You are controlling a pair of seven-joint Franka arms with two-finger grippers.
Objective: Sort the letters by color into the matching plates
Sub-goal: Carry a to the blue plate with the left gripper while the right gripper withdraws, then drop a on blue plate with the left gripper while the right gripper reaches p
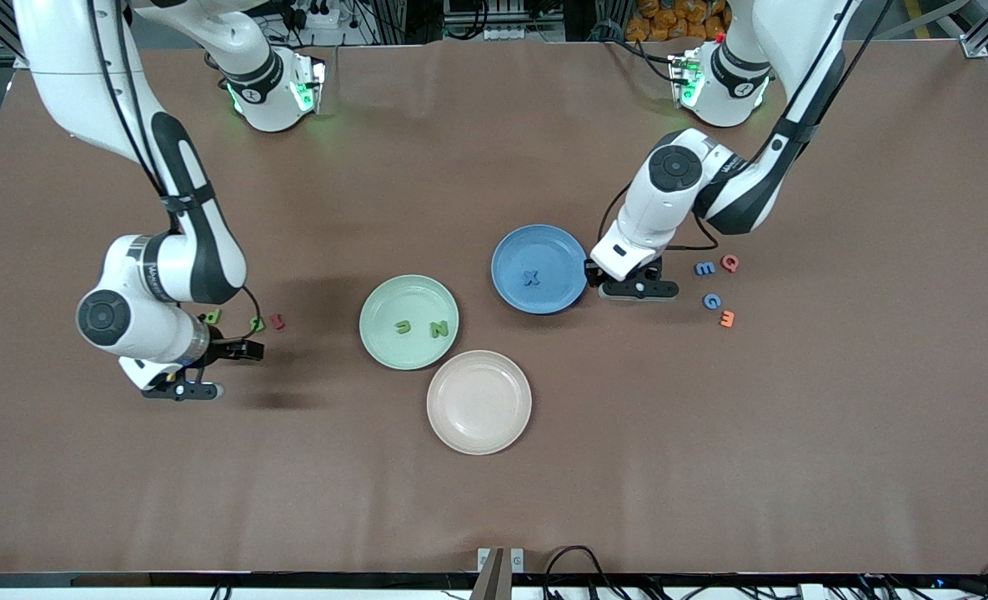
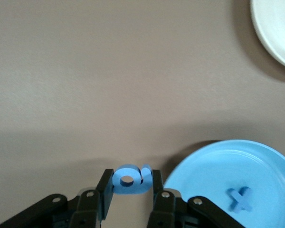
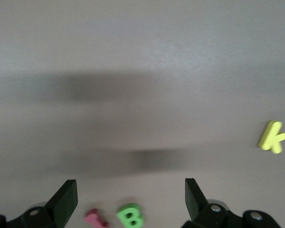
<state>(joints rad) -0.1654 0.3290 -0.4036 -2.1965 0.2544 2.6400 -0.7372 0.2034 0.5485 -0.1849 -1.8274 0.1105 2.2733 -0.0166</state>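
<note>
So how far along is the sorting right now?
Done: two green letters lie in the green plate, a blue X in the blue plate. In hand: the left pincer grips a blue letter beside that plate. Left: blue E, blue G, a green B under the open right pincer.

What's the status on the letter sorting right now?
Left pincer shut on blue letter beside blue plate. Right pincer open over green B. Nothing in the way.

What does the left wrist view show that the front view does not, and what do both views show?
Only the left wrist view shows the blue letter pinched between the left end effector's fingers. Only the front view shows the green plate, the loose letters and the right end effector, open above the table. Both show the blue plate holding the X, and the cream plate.
</note>
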